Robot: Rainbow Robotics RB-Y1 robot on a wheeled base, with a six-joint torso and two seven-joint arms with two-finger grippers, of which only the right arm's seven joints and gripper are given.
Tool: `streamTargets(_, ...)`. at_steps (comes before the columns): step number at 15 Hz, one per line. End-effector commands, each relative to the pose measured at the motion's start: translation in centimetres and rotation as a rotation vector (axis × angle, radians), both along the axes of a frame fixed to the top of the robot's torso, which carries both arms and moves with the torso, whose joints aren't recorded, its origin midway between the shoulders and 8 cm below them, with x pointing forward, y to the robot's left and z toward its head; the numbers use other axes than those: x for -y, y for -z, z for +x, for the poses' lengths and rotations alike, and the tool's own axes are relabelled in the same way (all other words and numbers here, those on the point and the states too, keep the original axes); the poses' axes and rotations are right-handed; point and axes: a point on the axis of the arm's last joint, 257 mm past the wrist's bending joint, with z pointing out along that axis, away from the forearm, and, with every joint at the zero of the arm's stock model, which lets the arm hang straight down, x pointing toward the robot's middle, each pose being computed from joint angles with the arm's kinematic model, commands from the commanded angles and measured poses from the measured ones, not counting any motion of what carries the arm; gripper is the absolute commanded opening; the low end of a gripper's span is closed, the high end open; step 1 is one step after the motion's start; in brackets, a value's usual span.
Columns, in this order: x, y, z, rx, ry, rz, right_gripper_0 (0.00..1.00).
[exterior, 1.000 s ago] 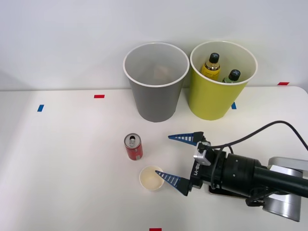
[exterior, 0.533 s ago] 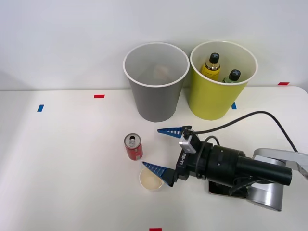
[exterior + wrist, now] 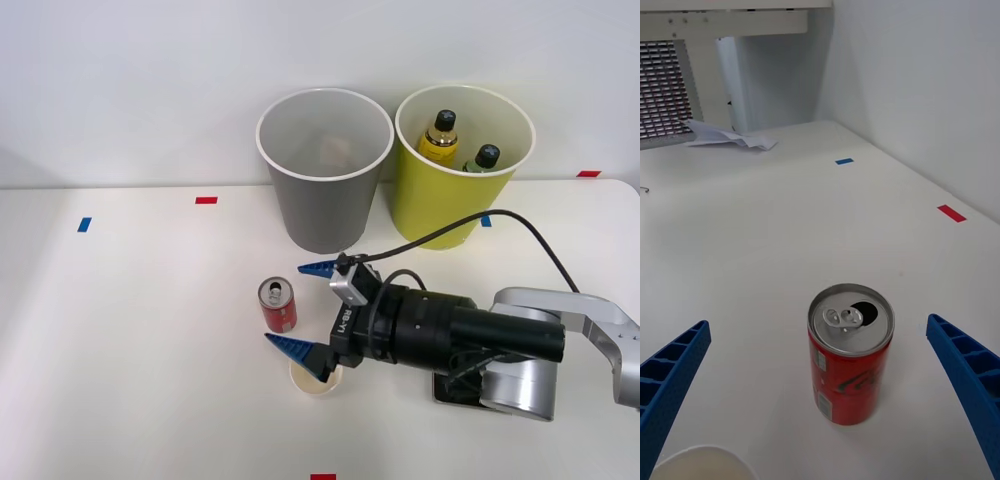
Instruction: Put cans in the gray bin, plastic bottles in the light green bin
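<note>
End effector (image 3: pixel 300 309) spread wide, grasping nothing; can (image 3: pixel 277 305) upright on tabletop (image 3: pixel 130 330), dead ahead between fingers, long axis vertical, cup (image 3: pixel 318 378) under one finger

Bright, even light; soft shadows under the arm (image 3: pixel 480 340) and can (image 3: pixel 850 352); table (image 3: pixel 150 330) shows mild glare.

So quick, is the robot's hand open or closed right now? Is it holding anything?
Right gripper: open and holding nothing, its blue fingers spread wide beside the red soda can, not touching it.
</note>
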Motion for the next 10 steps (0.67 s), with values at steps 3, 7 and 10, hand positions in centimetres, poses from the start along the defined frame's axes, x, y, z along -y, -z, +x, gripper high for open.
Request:
streamTargets(3, -0.65, 0.66, 0.64, 0.021, 0.004, -0.093, 1.00)
streamTargets(7, -1.10, 0.86, 0.57, 0.011, 0.010, -0.120, 1.00)
streamTargets(10, -0.76, 1.15, 0.82, 0.007, 0.018, -0.127, 1.00)
